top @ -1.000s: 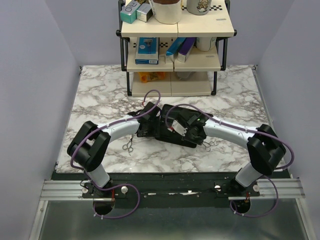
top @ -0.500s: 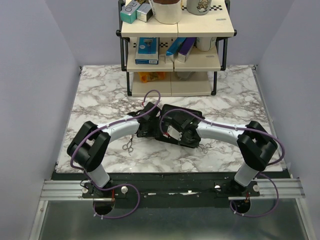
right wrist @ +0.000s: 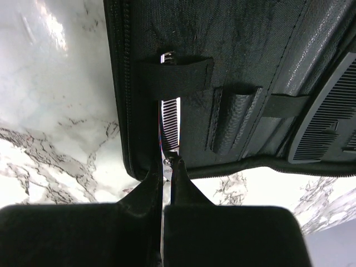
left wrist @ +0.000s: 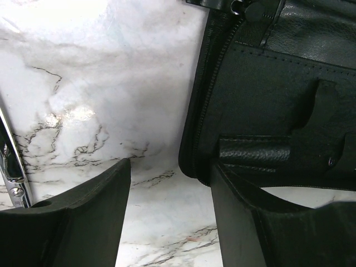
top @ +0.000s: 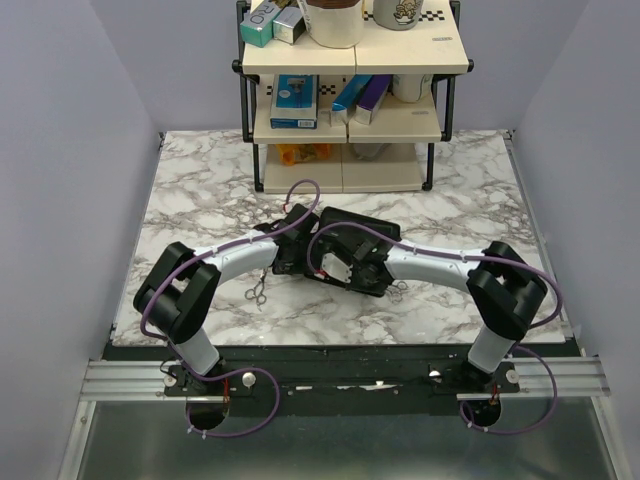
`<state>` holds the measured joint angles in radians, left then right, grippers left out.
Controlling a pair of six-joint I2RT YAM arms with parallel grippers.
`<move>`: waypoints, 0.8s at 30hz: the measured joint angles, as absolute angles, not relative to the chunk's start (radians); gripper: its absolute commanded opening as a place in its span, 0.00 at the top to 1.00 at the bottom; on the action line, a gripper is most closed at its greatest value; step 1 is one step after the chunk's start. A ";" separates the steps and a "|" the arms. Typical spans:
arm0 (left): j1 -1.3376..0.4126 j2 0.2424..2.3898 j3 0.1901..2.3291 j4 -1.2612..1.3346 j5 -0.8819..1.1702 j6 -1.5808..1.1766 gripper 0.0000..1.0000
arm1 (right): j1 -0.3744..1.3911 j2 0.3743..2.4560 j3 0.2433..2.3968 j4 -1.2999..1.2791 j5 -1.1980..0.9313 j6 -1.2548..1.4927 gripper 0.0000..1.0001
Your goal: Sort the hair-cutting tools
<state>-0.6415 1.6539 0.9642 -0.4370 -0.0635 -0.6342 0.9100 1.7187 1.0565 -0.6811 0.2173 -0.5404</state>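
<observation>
Right gripper (right wrist: 167,167) pinches silver toothed metal scissors (right wrist: 169,119) pointing twelve o'clock into flat black fabric pouch (right wrist: 233,50); left gripper (left wrist: 169,172) gapes wide.

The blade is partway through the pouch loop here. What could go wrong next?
The toothed blade pinched in the right gripper could catch its teeth on the elastic loop. The left gripper stands open at the pouch edge, not clamping it, so the pouch may slide. The loose scissors lie near the left arm and might get swept.

2 prs of scissors (top: 257,293) are counted, plus 1 comb (right wrist: 328,125), 1 pouch (right wrist: 250,33), 1 shelf unit (top: 355,58) & 2 mugs (top: 335,22)
</observation>
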 measured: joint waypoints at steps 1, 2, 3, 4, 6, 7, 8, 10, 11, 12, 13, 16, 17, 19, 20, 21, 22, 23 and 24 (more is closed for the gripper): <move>-0.641 1.654 0.964 -0.437 -0.063 -0.634 0.34 | 0.910 1.724 1.063 -0.681 0.213 -0.540 0.99; -0.641 1.654 0.964 -0.436 -0.063 -0.634 0.34 | 0.910 1.729 1.071 -0.678 0.208 -0.539 0.99; -0.642 1.654 0.964 -0.436 -0.063 -0.634 0.34 | 0.910 1.735 1.082 -0.676 0.199 -0.535 0.99; -0.642 1.654 0.964 -0.437 -0.063 -0.635 0.34 | 0.911 1.739 1.093 -0.672 0.189 -0.530 0.99; -0.641 1.654 0.964 -0.437 -0.064 -0.635 0.34 | 0.913 1.747 1.110 -0.664 0.178 -0.517 0.99; -0.641 1.653 0.964 -0.437 -0.063 -0.635 0.34 | 0.914 1.753 1.120 -0.663 0.177 -0.508 0.99; -0.642 1.653 0.964 -0.437 -0.063 -0.634 0.34 | 0.915 1.760 1.128 -0.663 0.178 -0.500 0.99; -0.641 1.653 0.964 -0.439 -0.063 -0.635 0.34 | 0.916 1.774 1.142 -0.669 0.181 -0.483 0.99; -0.641 1.652 0.964 -0.440 -0.064 -0.634 0.34 | 0.916 1.780 1.147 -0.674 0.182 -0.472 0.99; -0.641 1.652 0.964 -0.442 -0.064 -0.634 0.34 | 0.916 1.782 1.151 -0.679 0.187 -0.464 0.99; -0.640 1.652 0.964 -0.443 -0.064 -0.634 0.34 | 0.916 1.784 1.154 -0.683 0.192 -0.456 0.99; -0.639 1.652 0.963 -0.443 -0.064 -0.634 0.34 | 0.920 1.784 1.154 -0.686 0.208 -0.427 0.99; -0.639 1.652 0.963 -0.443 -0.064 -0.634 0.34 | 0.922 1.784 1.153 -0.686 0.215 -0.415 0.99; -0.639 1.652 0.963 -0.443 -0.064 -0.634 0.34 | 0.924 1.784 1.152 -0.687 0.224 -0.398 0.99; -0.639 1.652 0.963 -0.443 -0.064 -0.634 0.34 | 0.924 1.783 1.150 -0.686 0.228 -0.390 0.99; -0.639 1.652 0.963 -0.443 -0.064 -0.634 0.34 | 0.924 1.782 1.147 -0.685 0.234 -0.381 0.99; -0.639 1.652 0.963 -0.443 -0.064 -0.634 0.34 | 0.925 1.780 1.143 -0.684 0.241 -0.373 0.99; -0.639 1.652 0.963 -0.443 -0.064 -0.634 0.34 | 0.925 1.779 1.140 -0.682 0.247 -0.366 0.99; -0.640 1.652 0.963 -0.442 -0.064 -0.634 0.34 | 0.925 1.778 1.139 -0.680 0.250 -0.361 0.99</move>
<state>-0.6399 1.6516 0.9634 -0.4423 -0.0635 -0.6342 0.9249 1.7782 1.1385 -0.6804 0.2497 -0.3611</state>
